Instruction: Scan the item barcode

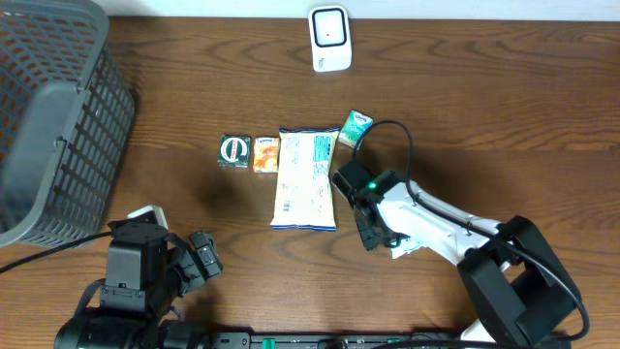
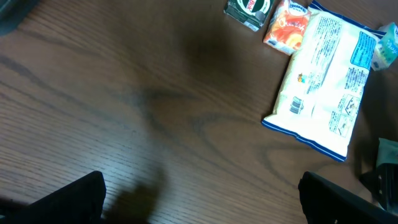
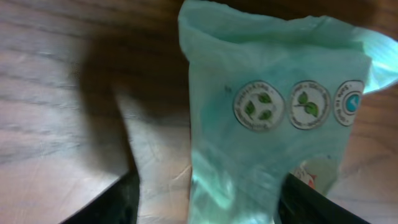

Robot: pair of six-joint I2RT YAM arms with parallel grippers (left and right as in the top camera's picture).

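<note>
Nearest the robot's base, the left gripper (image 1: 205, 254) is held well above the bare wooden table (image 1: 484, 116). Its fingers (image 2: 68, 199) are spread to the full and nothing is held between them.

Further in, the right gripper (image 3: 208, 206) is pointed at a mint-green packet (image 1: 355, 127). In the right wrist view the packet is seen between the two dark fingers (image 3: 106, 208). The jaws are parted, and a gap of table is visible between the packet and one finger. Contact on the other side cannot be determined. No grip on the packet is observed; in the overhead view it is mostly hidden under the gripper.

The packet is found just beside the near right corner of a white and blue bag (image 1: 305, 179), which lies flat at mid-table. Left of the bag, an orange carton (image 1: 266, 153) and a dark green box (image 1: 233, 150) are set side by side.

A grey basket (image 1: 48, 116) is placed at the left edge. At the far edge, a white scanner (image 1: 329, 39) is stood, well apart from the packet.
</note>
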